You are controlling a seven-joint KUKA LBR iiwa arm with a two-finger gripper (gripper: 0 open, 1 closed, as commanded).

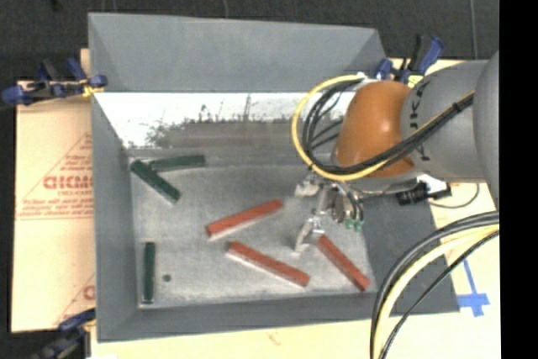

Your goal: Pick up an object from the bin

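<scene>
Because the claw, whose spread I cannot tell, sits at the upper end of the reddish-brown bar lying slantwise by the bin's right wall, it should probably straddle the bar's narrow width before closing.

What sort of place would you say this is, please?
Probably a robotics lab test cell: a cabled robot arm reaches into a grey metal bin holding loose red bars and green bars.
</scene>
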